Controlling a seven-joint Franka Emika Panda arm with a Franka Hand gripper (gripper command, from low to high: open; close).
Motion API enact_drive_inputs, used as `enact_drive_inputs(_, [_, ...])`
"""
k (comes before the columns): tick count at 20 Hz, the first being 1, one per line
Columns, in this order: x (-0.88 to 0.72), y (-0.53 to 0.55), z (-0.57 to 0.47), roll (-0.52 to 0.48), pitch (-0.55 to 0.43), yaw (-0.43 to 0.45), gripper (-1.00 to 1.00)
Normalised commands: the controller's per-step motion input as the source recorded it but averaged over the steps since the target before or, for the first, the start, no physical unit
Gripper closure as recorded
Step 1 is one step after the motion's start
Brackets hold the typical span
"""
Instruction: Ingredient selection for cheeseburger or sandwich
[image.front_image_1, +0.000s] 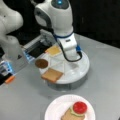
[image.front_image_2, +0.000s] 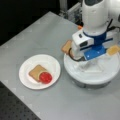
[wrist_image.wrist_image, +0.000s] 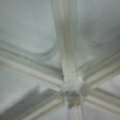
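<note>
Status: partly assembled. On the white paper plate sits the sandwich — so far a tan bread square with a green lettuce edge showing under a red tomato disc. In both front views no top bread, cheese or patty is on it yet. In a front view the plate lies well apart from the tray, toward the view's left, w/ the stack near the plate's middle; lettuce not discernible there.

Remaining ingredients, placed rel. to the white round divided tray: yellow cheese square at the tray's rim on the side toward a front view's top-left; dark-brown round patty at the rim on the view's left, overhanging it; second bread square at the rim, bottom-left, also overhanging. In a front view the bread shows at the tray's left edge, the cheese at its right.

Gripper: down over the tray's centre, wrist and cable in front of it — fingers not visible, so cannot tell whether spread or closed, nor if anything is held. Wrist view shows only the tray's white dividers meeting at the hub, close up; no fingertips, no food piece in that view. The compartments under the gripper appear bare.

Appearance of pieces: small, flat, matte, intact.
</note>
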Motion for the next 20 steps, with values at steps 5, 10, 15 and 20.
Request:
enact_drive_inputs(5, [0.08, -0.08, 0.32, -0.157, 0.098, -0.323, -1.0])
enact_drive_inputs(10, [0.06, -0.05, 0.24, -0.183, 0.112, -0.246, -1.0])
enact_drive_inputs(15, [0.07, -0.01, 0.15, -0.097, 0.137, -0.274, -1.0])
enact_drive_inputs(20, [0.06, -0.05, 0.24, 0.008, 0.172, -0.438, -1.0])
